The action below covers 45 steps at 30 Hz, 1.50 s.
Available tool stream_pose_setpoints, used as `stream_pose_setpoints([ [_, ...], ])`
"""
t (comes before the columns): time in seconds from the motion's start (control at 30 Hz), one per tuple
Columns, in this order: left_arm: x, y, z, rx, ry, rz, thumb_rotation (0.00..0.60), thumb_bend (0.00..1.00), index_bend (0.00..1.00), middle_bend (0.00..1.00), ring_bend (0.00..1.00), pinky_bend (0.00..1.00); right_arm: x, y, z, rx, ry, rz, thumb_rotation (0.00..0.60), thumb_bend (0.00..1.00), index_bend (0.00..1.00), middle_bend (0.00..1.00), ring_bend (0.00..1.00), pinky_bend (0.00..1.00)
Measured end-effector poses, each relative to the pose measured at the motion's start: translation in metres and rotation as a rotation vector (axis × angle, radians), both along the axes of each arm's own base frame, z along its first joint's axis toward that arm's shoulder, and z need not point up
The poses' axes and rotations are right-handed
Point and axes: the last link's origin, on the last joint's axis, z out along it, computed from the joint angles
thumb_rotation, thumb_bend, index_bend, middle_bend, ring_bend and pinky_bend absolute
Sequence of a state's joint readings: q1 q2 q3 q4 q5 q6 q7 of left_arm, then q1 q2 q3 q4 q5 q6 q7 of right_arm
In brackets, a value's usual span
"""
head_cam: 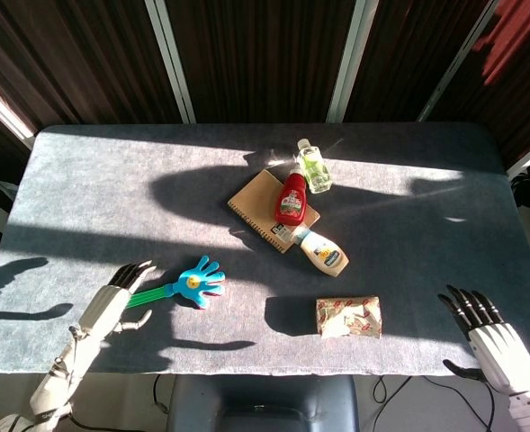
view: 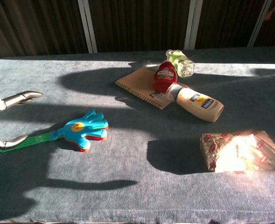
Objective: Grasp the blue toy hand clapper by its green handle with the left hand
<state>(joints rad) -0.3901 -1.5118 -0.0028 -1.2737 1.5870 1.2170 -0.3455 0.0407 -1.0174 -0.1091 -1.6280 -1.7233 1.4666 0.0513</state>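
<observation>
Clapper (head_cam: 198, 283) lies near-left on table (head_cam: 408, 225), green handle (head_cam: 148, 295) ungrasped; left hand (head_cam: 112, 304) spread wide over handle's end, closing left to do; right hand (head_cam: 489, 337) idle, fingers apart.

A robot test room: a grey felt-covered table (head_cam: 85, 180) before dark vertical blinds (head_cam: 256, 54).
</observation>
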Motion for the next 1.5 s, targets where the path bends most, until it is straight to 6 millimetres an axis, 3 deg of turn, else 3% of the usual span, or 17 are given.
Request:
stream_pose_setpoints([
  [0.2,0.006,0.019,-0.027,-0.053,0.051,0.044,0.6,0.36,0.09,0.0,0.0,0.0,0.0,-0.001,-0.001,0.008,-0.003,-0.003,0.6,0.19,0.0,0.0,0.0,0.0],
  [0.5,0.006,0.028,-0.044,-0.031,0.11,0.059,0.6,0.35,0.22,0.0,0.0,0.0,0.001,0.001,0.001,0.01,-0.006,-0.002,0.6,0.19,0.0,0.0,0.0,0.0],
  [1.0,0.002,0.034,-0.051,-0.012,0.082,0.089,0.6,0.35,0.28,0.0,0.0,0.0,0.0,0.0,0.001,0.011,-0.005,-0.011,0.6,0.19,0.0,0.0,0.0,0.0],
  [1.27,0.004,0.037,-0.054,0.001,0.073,0.103,0.6,0.37,0.4,0.02,0.0,0.0,0.0,0.0,0.003,0.007,-0.007,-0.01,0.6,0.19,0.0,0.0,0.0,0.0],
  [1.5,0.002,0.038,-0.054,0.009,0.103,0.117,0.6,0.37,0.46,0.03,0.0,0.0,0.001,0.0,0.003,0.003,-0.008,-0.009,0.6,0.19,0.0,0.0,0.0,0.0],
])
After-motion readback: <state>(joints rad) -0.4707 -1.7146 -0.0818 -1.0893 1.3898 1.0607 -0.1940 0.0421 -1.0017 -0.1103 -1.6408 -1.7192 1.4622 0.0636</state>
